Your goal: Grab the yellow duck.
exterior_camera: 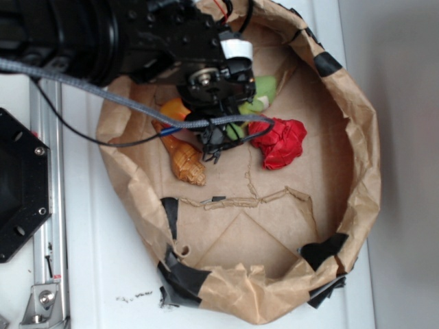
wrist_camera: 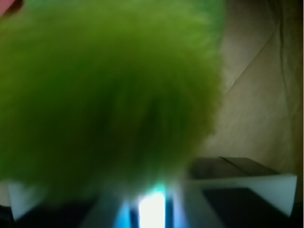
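White worktop (exterior_camera: 103,274) with a crumpled brown paper nest (exterior_camera: 363,157) taped in black sitting on it, metal rail (exterior_camera: 48,205) along the left edge. Hand (exterior_camera: 214,147) hangs low at the nest's far side, right over the green plush (wrist_camera: 109,95); can't tell if it's open or closed. Seashell (exterior_camera: 186,163) sits left, red paper wad (exterior_camera: 281,142) right. Yellow duck is partly visible, just left of the hand.
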`<move>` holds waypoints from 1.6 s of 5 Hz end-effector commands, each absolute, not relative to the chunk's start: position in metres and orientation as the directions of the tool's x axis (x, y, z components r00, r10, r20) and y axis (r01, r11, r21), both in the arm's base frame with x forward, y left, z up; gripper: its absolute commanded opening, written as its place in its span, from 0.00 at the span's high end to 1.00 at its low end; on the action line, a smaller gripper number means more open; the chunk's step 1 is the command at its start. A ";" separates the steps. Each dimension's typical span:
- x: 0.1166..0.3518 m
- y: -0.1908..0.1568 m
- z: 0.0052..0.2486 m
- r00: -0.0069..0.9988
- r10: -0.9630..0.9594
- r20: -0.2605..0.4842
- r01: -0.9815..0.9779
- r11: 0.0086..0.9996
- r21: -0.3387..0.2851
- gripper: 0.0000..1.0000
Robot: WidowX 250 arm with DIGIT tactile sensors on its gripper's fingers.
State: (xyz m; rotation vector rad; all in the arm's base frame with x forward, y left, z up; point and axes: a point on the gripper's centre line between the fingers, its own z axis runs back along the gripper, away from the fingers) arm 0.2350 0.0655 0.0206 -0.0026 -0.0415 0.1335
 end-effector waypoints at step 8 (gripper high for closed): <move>0.219 0.079 0.073 0.988 0.147 0.042 -0.146 0.989 -0.005 0.00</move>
